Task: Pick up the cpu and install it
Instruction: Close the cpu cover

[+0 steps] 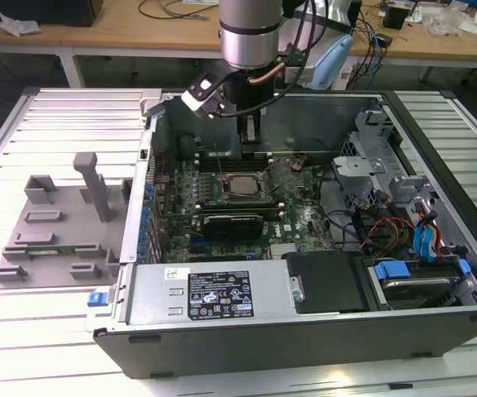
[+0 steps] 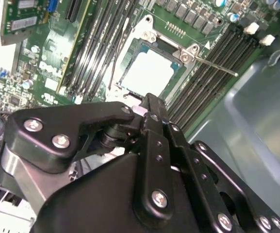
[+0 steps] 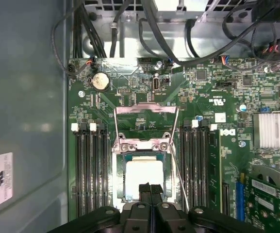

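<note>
The cpu (image 1: 238, 184), a small square chip with a bright silver top, lies flat in the open socket frame (image 1: 236, 197) on the green motherboard inside the computer case. It shows in both wrist views (image 2: 149, 73) (image 3: 142, 174). My gripper (image 1: 250, 136) hangs above the board, just behind the socket in the exterior view. Its two black fingers are pressed together with nothing between them (image 2: 148, 101) (image 3: 149, 188). The fingertips sit over the near edge of the cpu, and part of the chip is hidden behind them.
The socket's load plate (image 3: 144, 116) stands raised, with its thin lever (image 2: 212, 65) sticking out. Memory slots (image 3: 89, 170) flank the socket. A long black expansion card (image 1: 234, 222), the power supply (image 1: 213, 291) and drive cages (image 1: 387, 165) crowd the case. A grey fixture (image 1: 56, 223) lies outside it.
</note>
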`<state>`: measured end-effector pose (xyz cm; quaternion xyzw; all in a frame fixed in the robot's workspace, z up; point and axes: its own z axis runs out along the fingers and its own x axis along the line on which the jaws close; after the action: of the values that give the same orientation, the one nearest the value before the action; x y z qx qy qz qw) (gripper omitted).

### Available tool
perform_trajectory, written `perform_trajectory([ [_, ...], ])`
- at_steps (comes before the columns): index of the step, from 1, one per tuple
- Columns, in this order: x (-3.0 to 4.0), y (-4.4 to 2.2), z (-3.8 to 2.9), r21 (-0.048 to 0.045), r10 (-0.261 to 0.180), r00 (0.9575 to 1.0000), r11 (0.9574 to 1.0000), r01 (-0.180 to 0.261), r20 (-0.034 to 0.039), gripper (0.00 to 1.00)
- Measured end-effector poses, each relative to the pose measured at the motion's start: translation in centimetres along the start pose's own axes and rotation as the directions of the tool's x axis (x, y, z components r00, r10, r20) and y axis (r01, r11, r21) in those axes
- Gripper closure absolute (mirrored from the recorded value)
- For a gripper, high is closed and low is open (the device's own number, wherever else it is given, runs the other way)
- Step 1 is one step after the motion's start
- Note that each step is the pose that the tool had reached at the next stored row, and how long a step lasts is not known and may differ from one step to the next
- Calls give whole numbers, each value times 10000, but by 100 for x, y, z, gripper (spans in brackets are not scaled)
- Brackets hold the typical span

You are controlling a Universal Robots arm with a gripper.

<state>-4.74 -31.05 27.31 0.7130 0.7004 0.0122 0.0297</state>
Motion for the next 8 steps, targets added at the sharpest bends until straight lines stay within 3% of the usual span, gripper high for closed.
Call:
perform_trajectory([
  [1,-1,3,-40,0,0,10000,10000,0,0,89],
  [3,0,43,-38,0,1,10000,10000,-1,-1,89],
  [5,3,207,-29,1,0,10000,10000,0,0,89],
  [7,5,302,-24,3,0,10000,10000,0,0,89],
  [8,6,383,-19,5,1,10000,10000,-1,0,89],
])
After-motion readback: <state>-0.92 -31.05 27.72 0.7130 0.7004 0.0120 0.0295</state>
